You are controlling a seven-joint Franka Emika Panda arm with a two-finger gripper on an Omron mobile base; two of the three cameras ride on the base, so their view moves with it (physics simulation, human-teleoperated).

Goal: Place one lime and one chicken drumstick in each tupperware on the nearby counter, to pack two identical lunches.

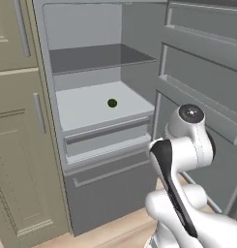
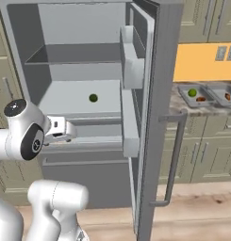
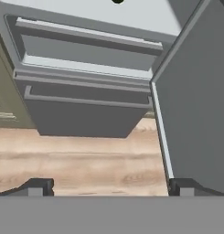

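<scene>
Green, one lime [image 1: 111, 102] sits alone on the fridge's white lower shelf [image 1: 86, 109]. Two grey tupperware trays [image 2: 196, 96] rest on the speckled counter [image 2: 180, 109] beyond the open door [image 2: 157, 117]. My fingers [image 3: 40, 186] are spread wide, holding nothing.

My arm [image 1: 187, 145] is glossy white, built of rounded, bulbous segments. A black band curves along one link, and a dark round cap with pale specks tops a joint. My hand [image 2: 58, 130] is a boxy white block with small dark marks. My two finger tips [image 3: 38, 187] are small, dark and squared.
</scene>
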